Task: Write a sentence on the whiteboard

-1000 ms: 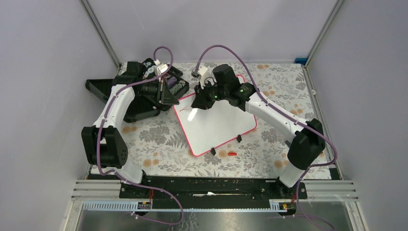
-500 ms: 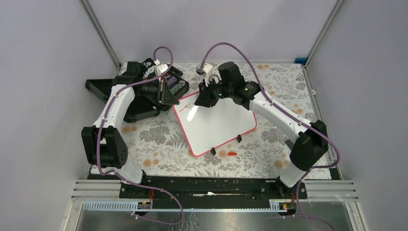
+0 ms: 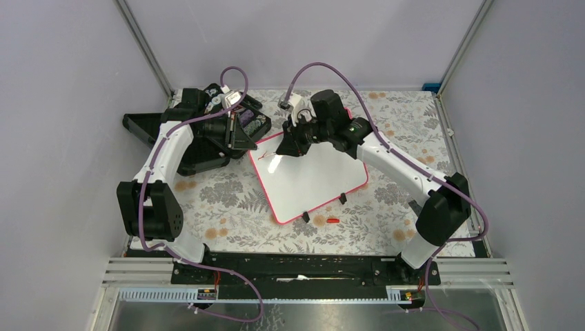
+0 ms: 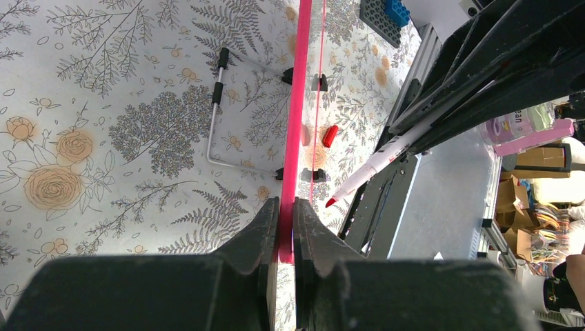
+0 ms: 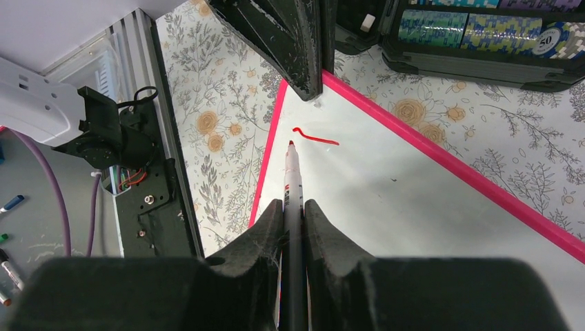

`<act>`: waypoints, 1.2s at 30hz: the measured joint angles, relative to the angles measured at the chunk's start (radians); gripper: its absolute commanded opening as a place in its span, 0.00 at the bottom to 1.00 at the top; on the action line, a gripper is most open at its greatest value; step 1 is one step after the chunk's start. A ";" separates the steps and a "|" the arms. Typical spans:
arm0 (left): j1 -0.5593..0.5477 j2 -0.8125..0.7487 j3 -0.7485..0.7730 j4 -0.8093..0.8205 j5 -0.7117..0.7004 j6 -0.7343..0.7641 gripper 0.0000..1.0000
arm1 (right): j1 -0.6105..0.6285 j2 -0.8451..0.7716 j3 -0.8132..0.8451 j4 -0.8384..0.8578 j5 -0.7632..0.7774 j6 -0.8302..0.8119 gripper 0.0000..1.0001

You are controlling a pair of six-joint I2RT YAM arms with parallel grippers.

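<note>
covering part of the whiteboard (image 3: 314, 176) beneath it, the right end effector (image 5: 294, 203) pinches a red marker (image 5: 292, 172); tip contact unclear, a red stroke (image 5: 314, 136) just ahead. the left end effector (image 4: 286, 203) clamps the whiteboard's pink rim (image 4: 298, 103).

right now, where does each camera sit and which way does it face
Top external: above and behind the bases, looking down on the whiteboard; left arm and right arm show.
Left wrist: on the left arm, looking along the pink rim edge-on; own jaws shut on it.
Right wrist: on the right arm, looking down the marker at a red stroke; own jaws shut on the marker.
Shared: both wrist views show marker and rim.
</note>
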 measured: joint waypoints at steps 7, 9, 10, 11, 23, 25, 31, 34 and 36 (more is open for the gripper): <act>0.000 0.000 0.000 0.000 0.000 0.000 0.00 | 0.004 0.012 0.000 0.000 0.010 0.000 0.00; 0.000 0.000 0.000 0.000 0.000 0.000 0.00 | 0.004 0.017 0.001 -0.001 0.011 -0.001 0.00; 0.000 0.000 0.000 0.000 0.000 0.000 0.00 | 0.004 0.020 0.002 -0.001 0.013 -0.001 0.00; 0.000 0.000 0.000 0.000 0.000 0.000 0.00 | 0.004 0.023 0.003 -0.001 0.017 -0.001 0.00; 0.000 0.000 0.000 0.000 -0.002 0.000 0.00 | 0.005 0.039 0.006 -0.002 0.031 -0.008 0.00; 0.000 0.000 0.000 0.000 -0.002 0.000 0.00 | 0.005 0.039 0.005 -0.002 0.031 -0.010 0.00; 0.000 0.000 0.000 0.000 -0.006 0.003 0.00 | 0.006 0.030 -0.032 0.002 0.027 -0.011 0.00; 0.000 0.000 -0.001 0.000 -0.009 0.004 0.00 | 0.008 0.021 -0.057 0.001 0.025 -0.011 0.00; 0.000 0.000 -0.001 0.000 -0.009 0.004 0.00 | 0.008 0.014 -0.071 0.001 0.025 -0.011 0.00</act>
